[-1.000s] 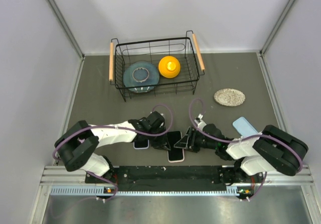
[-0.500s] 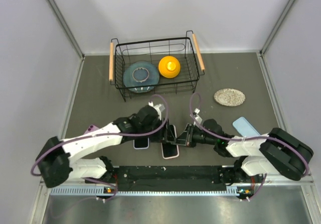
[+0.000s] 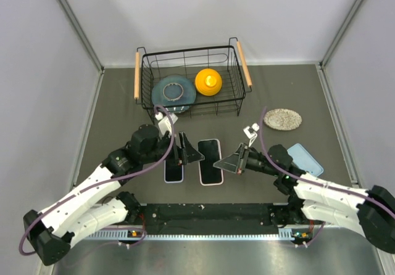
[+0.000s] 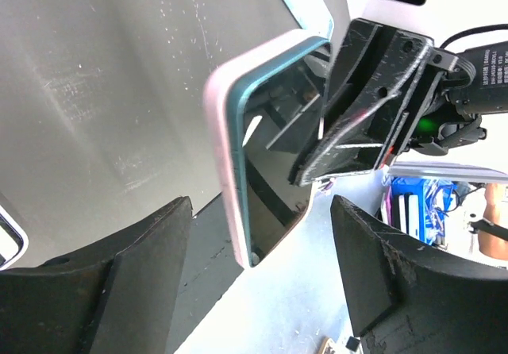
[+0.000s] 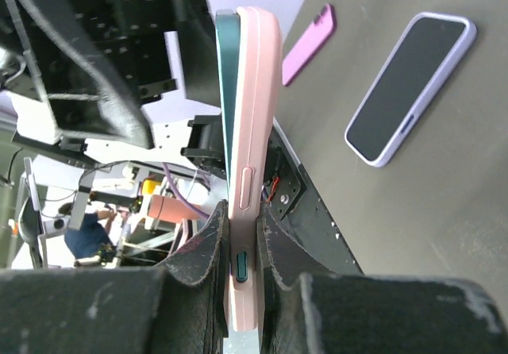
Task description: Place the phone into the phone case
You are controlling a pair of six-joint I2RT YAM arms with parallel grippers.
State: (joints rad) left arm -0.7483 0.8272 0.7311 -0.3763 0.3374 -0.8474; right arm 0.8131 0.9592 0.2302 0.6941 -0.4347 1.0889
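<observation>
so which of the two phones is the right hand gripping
The pink-cased phone, pinched by its edge in the right hand; the lilac-cased phone lies flat on the table.

Right tool (image 5: 242, 247) clamped on pink-cased phone (image 5: 255, 92), edge-on.

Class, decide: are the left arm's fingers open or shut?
Open: the left arm's fingers stand wide apart in the wrist view, clamping nothing.

Table (image 3: 117, 114): basket (image 3: 137, 74) at the rear centre, holding a plate (image 3: 162, 99) on the left and a round object (image 3: 208, 81) on the right. Right of the basket — a dish (image 3: 282, 119); in front of the dish, a loose case (image 3: 307, 158). In front of the basket, the phone (image 3: 210, 161), with a second phone (image 3: 173, 172) just to its left.
</observation>
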